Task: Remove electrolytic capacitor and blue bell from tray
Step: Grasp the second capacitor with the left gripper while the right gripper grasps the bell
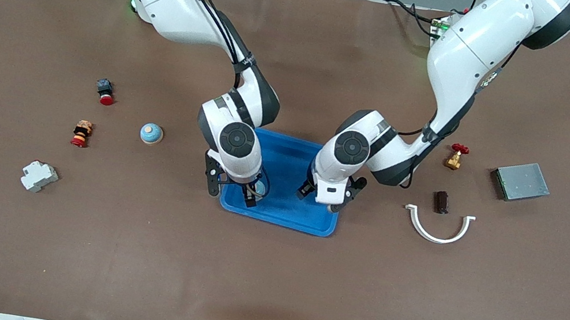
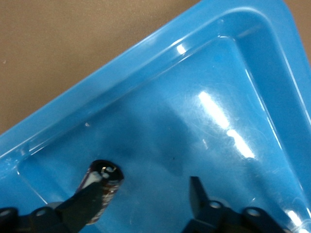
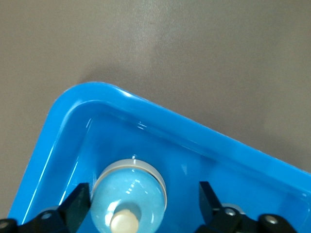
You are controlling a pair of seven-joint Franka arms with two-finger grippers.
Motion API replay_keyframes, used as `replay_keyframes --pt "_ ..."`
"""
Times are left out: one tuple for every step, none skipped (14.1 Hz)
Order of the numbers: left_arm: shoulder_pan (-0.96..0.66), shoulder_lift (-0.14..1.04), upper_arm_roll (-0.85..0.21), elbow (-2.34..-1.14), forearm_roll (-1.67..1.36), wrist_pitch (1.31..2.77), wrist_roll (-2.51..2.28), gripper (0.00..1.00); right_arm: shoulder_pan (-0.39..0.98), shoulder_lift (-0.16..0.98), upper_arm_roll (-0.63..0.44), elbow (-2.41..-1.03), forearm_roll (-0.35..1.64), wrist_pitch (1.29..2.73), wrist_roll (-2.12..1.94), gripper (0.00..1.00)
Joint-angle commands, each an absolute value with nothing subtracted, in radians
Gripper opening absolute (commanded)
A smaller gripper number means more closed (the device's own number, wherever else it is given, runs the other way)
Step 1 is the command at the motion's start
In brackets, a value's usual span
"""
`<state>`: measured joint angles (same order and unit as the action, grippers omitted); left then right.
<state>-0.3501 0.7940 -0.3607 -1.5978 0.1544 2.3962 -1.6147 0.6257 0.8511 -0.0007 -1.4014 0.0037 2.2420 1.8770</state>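
I am working 2 claws over the bright-blue tray (image 1: 294, 156) at the table's middle. My left gripper (image 2: 146, 199) is hanging low inside the tray, at its end toward the left arm, fingers spread and gripping nothing yet; 1 finger (image 2: 85, 204) is lying against the electrolytic capacitor (image 2: 103, 187), a short dark cylinder on the tray floor. My right gripper (image 3: 143, 206) is reaching into the corner of the tray nearest the front camera at the right arm's end, fingers apart on either side of the blue bell (image 3: 130, 194), not pinching it.

I am judging the capacitor to be light and rigid, with a smooth sleeve that could roll or slip, so I am planning to pinch it across the middle of the barrel. The bell looks like a hard, glossy dome with a pale knob on top; its curve may squirt out of a high grip, so I am aiming low, at the rim.
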Motion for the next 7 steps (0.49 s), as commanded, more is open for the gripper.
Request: replay_keyframes --pt "-0.364 0.808 -0.348 -1.583 0.169 2.411 -1.638 0.19 0.634 0.884 -0.008 -1.361 -0.020 2.235 1.896 0.54" --pt "-0.362 0.807 -0.348 -1.583 0.169 2.411 -1.638 0.12 0.632 0.885 -0.008 -1.355 -0.020 2.237 1.896 0.28" --pt "-0.362 0.807 -0.348 -1.583 0.167 2.411 -1.638 0.06 0.630 0.885 -0.006 -1.353 -0.020 2.237 1.899 0.03" --pt "-0.362 0.805 -0.348 -1.583 0.167 2.411 -1.643 0.00 0.629 0.885 -0.006 -1.353 -0.018 2.237 1.901 0.00" --pt "-0.362 0.801 -0.348 -1.583 0.169 2.411 -1.655 0.00 0.629 0.885 -0.006 -1.353 -0.017 2.235 1.902 0.00" --pt "-0.361 0.798 -0.348 -1.583 0.169 2.411 -1.657 0.00 0.624 0.882 -0.005 -1.351 -0.014 2.232 1.901 0.00" --pt "-0.360 0.795 -0.348 -1.583 0.167 2.411 -1.657 0.00 0.621 0.879 -0.005 -1.344 -0.008 2.223 1.895 0.00"
